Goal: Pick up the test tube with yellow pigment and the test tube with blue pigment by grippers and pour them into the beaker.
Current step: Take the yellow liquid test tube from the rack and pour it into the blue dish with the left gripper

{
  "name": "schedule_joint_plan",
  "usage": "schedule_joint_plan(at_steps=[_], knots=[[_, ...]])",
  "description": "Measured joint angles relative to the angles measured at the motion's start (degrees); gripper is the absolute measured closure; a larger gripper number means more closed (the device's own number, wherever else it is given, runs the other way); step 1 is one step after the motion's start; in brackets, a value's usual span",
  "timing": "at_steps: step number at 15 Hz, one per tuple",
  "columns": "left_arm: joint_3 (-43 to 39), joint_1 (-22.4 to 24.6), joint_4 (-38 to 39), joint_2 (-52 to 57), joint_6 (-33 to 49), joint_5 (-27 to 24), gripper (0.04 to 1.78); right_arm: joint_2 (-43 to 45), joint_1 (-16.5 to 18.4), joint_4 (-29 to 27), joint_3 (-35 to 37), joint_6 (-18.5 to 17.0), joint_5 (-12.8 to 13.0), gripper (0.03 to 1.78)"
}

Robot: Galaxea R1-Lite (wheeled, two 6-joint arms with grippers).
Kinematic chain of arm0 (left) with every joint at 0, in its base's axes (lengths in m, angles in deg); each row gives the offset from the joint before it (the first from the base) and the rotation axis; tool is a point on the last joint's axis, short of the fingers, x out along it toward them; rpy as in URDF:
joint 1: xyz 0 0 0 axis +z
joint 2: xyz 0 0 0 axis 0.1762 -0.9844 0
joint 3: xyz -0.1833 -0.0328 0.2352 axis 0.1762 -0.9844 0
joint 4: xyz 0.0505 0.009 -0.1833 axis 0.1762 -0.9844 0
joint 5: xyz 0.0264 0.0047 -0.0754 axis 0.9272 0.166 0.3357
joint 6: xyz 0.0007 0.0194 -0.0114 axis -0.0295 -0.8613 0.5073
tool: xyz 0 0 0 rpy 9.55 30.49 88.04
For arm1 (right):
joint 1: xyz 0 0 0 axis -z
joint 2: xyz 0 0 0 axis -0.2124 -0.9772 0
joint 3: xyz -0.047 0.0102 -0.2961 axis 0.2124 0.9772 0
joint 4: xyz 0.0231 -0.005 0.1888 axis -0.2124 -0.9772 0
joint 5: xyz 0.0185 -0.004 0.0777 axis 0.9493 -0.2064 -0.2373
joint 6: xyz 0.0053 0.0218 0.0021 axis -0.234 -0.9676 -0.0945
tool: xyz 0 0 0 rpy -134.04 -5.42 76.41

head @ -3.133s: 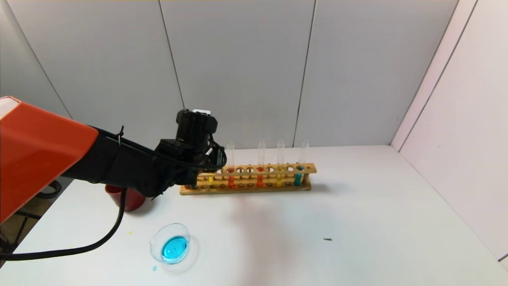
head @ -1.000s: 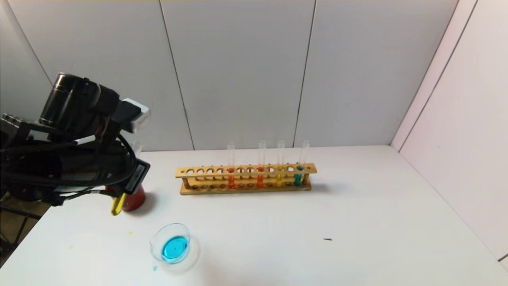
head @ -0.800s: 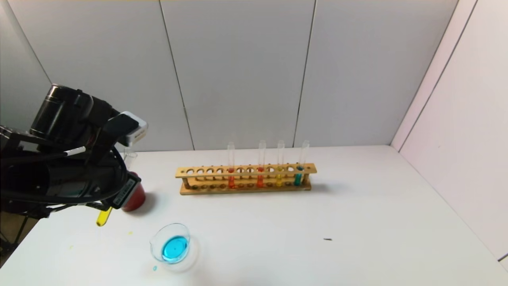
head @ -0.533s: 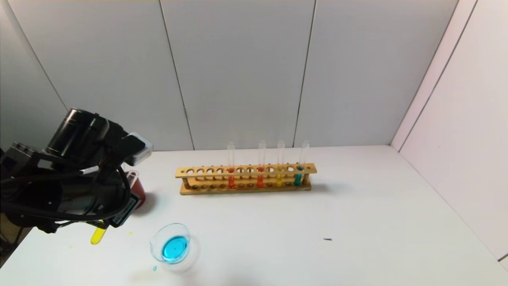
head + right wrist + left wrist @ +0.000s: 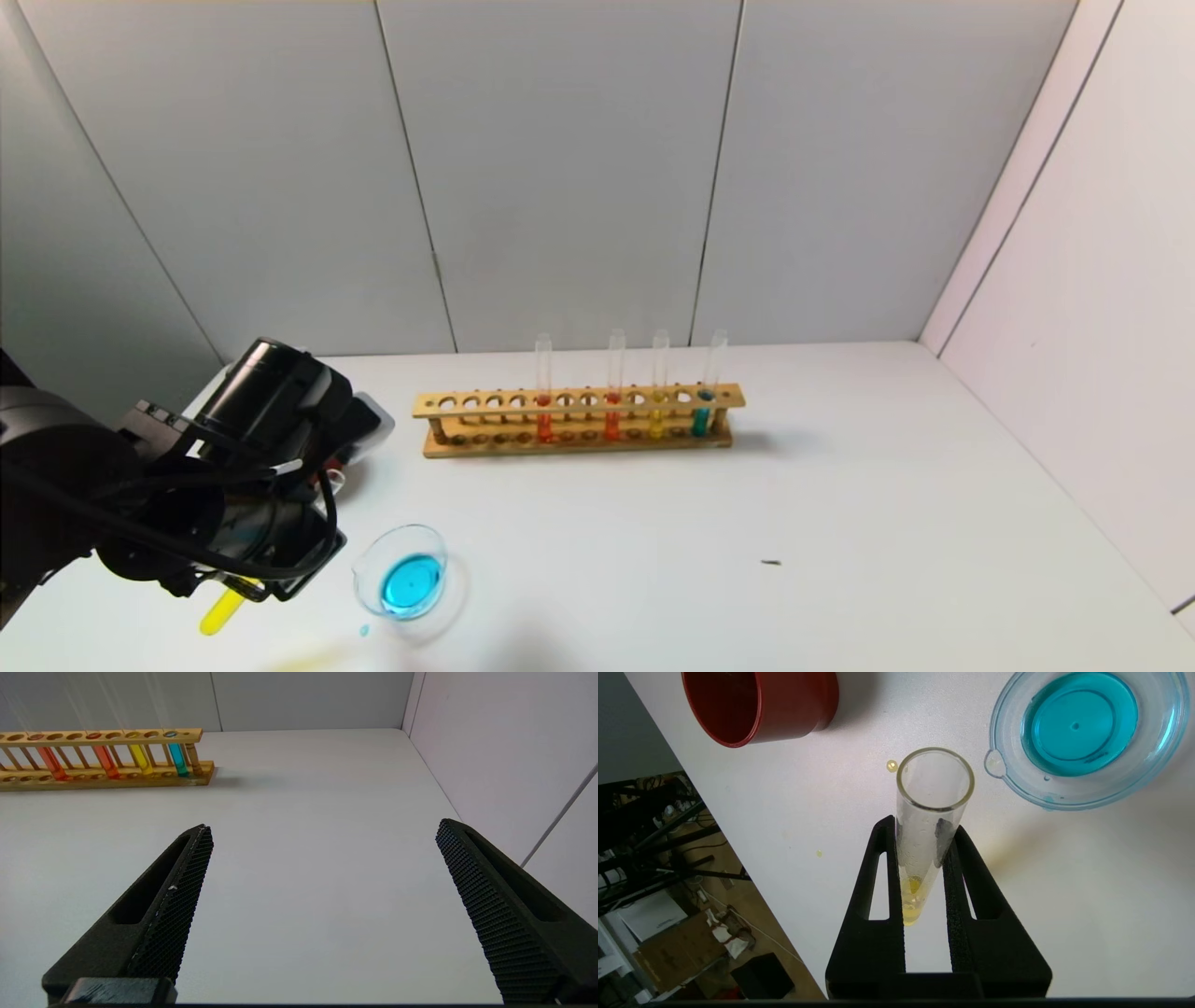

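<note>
My left gripper [image 5: 275, 560] [image 5: 923, 828] is shut on the test tube with yellow pigment [image 5: 221, 613] [image 5: 931, 812], well above the table's front left. The tube tilts, its yellow liquid in the round bottom and its open mouth close to the beaker's pouring lip without being over it. The beaker [image 5: 403, 581] [image 5: 1083, 732] stands just to the gripper's right and holds bright blue liquid. The test tube with blue pigment, the teal-liquid tube [image 5: 700, 417] [image 5: 178, 759], stands at the rack's right end. My right gripper [image 5: 322, 828] is open and empty above bare table.
The wooden rack [image 5: 579, 420] [image 5: 103, 772] at the back holds two orange-red tubes, a yellow one and the teal one. A dark red cup [image 5: 761, 704] stands behind the left gripper, near the table's left edge. Yellow droplets [image 5: 892, 766] spot the table.
My left gripper has carried the yellow tube from the rack to the front left. Over the last second it has come down and moved closer to the beaker.
</note>
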Motion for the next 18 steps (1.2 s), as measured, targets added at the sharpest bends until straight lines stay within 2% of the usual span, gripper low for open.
schedule_joint_plan(at_steps=[4, 7, 10, 18], knots=[[-0.88, -0.6, -0.63, -0.35, -5.71, 0.38, 1.52, 0.0, 0.05, 0.0, 0.0, 0.0, 0.0, 0.07], [-0.13, -1.23, -4.94, -1.01, -8.39, 0.77, 1.52, 0.0, 0.02, 0.0, 0.0, -0.02, -0.02, 0.07], [2.15, -1.82, -9.62, -2.97, -9.53, 1.95, 1.52, 0.0, 0.02, 0.0, 0.0, 0.0, 0.0, 0.07], [8.79, -4.4, -15.27, -11.73, -10.92, 7.88, 1.52, 0.0, 0.02, 0.0, 0.0, 0.0, 0.0, 0.07]])
